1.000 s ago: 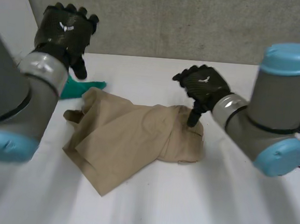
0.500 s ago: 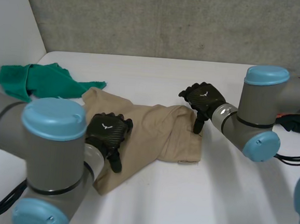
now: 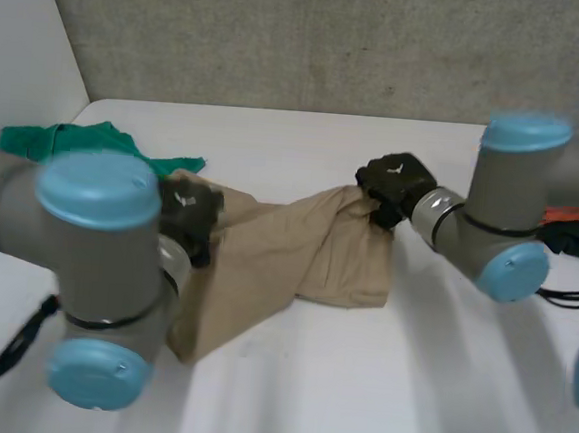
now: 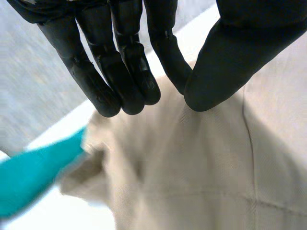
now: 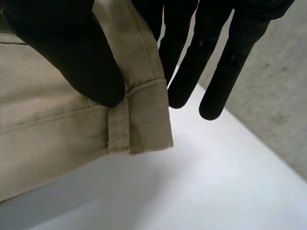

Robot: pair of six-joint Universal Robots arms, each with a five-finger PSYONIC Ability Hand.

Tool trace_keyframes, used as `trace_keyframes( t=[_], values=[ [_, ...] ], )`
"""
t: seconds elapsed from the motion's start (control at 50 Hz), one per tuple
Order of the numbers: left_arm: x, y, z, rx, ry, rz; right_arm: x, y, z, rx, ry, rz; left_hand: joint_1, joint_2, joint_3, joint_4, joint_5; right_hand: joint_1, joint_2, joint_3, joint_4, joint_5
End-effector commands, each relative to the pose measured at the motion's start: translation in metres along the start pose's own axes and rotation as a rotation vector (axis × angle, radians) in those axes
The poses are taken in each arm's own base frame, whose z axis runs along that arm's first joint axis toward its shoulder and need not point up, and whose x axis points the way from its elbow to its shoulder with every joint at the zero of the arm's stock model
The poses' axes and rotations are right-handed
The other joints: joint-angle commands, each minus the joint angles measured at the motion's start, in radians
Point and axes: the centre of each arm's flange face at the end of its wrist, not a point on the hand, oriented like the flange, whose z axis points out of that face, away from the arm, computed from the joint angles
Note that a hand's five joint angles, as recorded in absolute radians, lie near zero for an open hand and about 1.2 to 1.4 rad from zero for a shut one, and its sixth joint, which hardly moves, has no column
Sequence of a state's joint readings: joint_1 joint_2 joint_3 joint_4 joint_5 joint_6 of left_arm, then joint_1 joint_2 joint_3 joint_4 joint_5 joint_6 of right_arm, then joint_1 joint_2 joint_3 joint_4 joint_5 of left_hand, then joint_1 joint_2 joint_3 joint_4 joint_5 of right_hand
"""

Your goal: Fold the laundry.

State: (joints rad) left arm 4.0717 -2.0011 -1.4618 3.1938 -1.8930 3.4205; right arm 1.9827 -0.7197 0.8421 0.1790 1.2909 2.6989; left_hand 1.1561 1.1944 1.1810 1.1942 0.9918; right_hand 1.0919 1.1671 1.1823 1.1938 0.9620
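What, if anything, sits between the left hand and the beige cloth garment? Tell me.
Nothing visible. The left hand hangs with open fingers directly over the beige cloth garment, near the end beside the crumpled green cloth, which lies clear of the fingertips.

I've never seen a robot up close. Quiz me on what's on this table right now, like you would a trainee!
1. True or false: the right hand pinches the trousers at a waistband corner.
2. What lies on the table near the left hand? A) a green cloth B) a book C) a plate
3. Fill in: the left hand is over the ___.
Key: 1 true; 2 A; 3 trousers.
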Motion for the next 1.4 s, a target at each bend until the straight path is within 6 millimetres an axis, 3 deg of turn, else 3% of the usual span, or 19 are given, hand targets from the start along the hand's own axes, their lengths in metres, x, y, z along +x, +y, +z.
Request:
trace_keyframes(
  t=[0.02, 0.1, 0.16, 0.22, 0.3, 0.38, 0.5, 0.58, 0.66, 0.72, 0.74, 0.78, 0.88, 1.04, 1.4],
  values=[
    [-0.042, -0.075, -0.047, 0.165, 0.023, -0.037, 0.023, -0.054, -0.054, 0.031, 0.050, -0.230, 0.240, 0.202, 0.215, 0.202, 0.230, 0.304, 0.229, 0.214, 0.202, 0.260],
    [-0.061, -0.101, -0.064, 0.214, 0.048, -0.038, 0.033, -0.083, -0.085, 0.076, 0.100, -0.271, 0.240, 0.202, 0.215, 0.202, 0.230, 0.304, 0.229, 0.214, 0.202, 0.260],
    [-0.066, -0.101, -0.058, 0.176, 0.065, -0.033, 0.028, -0.082, -0.098, 0.043, 0.077, -0.270, 0.240, 0.202, 0.215, 0.202, 0.230, 0.304, 0.229, 0.214, 0.202, 0.260],
    [-0.071, -0.090, -0.042, 0.105, 0.061, -0.022, 0.019, -0.072, -0.108, -0.031, 0.019, -0.293, 0.240, 0.202, 0.215, 0.202, 0.230, 0.304, 0.229, 0.214, 0.202, 0.260],
    [-0.060, -0.065, -0.017, -0.024, 0.105, 0.020, 0.005, -0.057, -0.114, -0.100, -0.063, -0.375, 0.240, 0.202, 0.215, 0.202, 0.230, 0.304, 0.229, 0.214, 0.202, 0.260],
    [-0.047, -0.041, 0.013, -0.118, 0.136, 0.038, -0.008, -0.045, -0.103, -0.119, -0.098, -0.427, 0.240, 0.202, 0.215, 0.202, 0.230, 0.304, 0.229, 0.214, 0.202, 0.260],
    [-0.040, -0.028, 0.044, -0.152, 0.139, 0.016, -0.017, -0.024, -0.077, -0.146, -0.085, -0.379, 0.240, 0.202, 0.215, 0.202, 0.230, 0.304, 0.229, 0.214, 0.202, 0.260],
    [-0.042, -0.036, 0.033, -0.174, 0.142, -0.038, -0.021, -0.014, -0.065, -0.174, -0.051, -0.352, -0.005, -0.043, -0.030, -0.043, -0.015, 0.304, 0.229, 0.214, 0.202, 0.260],
    [-0.041, -0.045, -0.001, -0.201, 0.163, -0.153, -0.020, -0.009, -0.059, -0.180, -0.018, -0.341, -0.355, -0.393, -0.379, -0.393, -0.365, 0.304, 0.229, 0.214, 0.202, 0.260],
    [-0.037, -0.047, -0.025, -0.203, 0.183, -0.185, -0.021, -0.009, -0.056, -0.167, -0.001, -0.332, -0.449, -0.488, -0.474, -0.487, -0.460, 0.304, 0.229, 0.214, 0.202, 0.260],
    [-0.030, -0.043, -0.041, -0.213, 0.208, -0.182, -0.022, -0.009, -0.055, -0.161, 0.006, -0.327, -0.461, -0.499, -0.486, -0.499, -0.471, 0.304, 0.229, 0.214, 0.202, 0.260],
    [-0.023, -0.038, -0.055, -0.216, 0.234, -0.165, -0.021, -0.008, -0.054, -0.157, 0.012, -0.322, -0.493, -0.532, -0.518, -0.531, -0.504, 0.304, 0.229, 0.214, 0.202, 0.260],
    [0.002, -0.003, -0.071, -0.255, 0.290, -0.059, -0.021, -0.008, -0.052, -0.149, 0.025, -0.313, -0.693, -0.731, -0.717, -0.731, -0.703, 0.304, 0.229, 0.214, 0.202, 0.260],
    [0.018, 0.040, -0.053, -0.300, 0.208, 0.052, -0.023, -0.007, -0.053, -0.152, 0.022, -0.298, -0.746, -0.784, -0.771, -0.784, -0.756, 0.304, 0.229, 0.214, 0.202, 0.260],
    [0.036, 0.056, -0.016, -0.213, 0.164, 0.150, -0.026, -0.001, -0.056, -0.162, 0.019, -0.296, -0.746, -0.784, -0.771, -0.784, -0.756, 0.304, 0.229, 0.214, 0.202, 0.260]
  ],
)
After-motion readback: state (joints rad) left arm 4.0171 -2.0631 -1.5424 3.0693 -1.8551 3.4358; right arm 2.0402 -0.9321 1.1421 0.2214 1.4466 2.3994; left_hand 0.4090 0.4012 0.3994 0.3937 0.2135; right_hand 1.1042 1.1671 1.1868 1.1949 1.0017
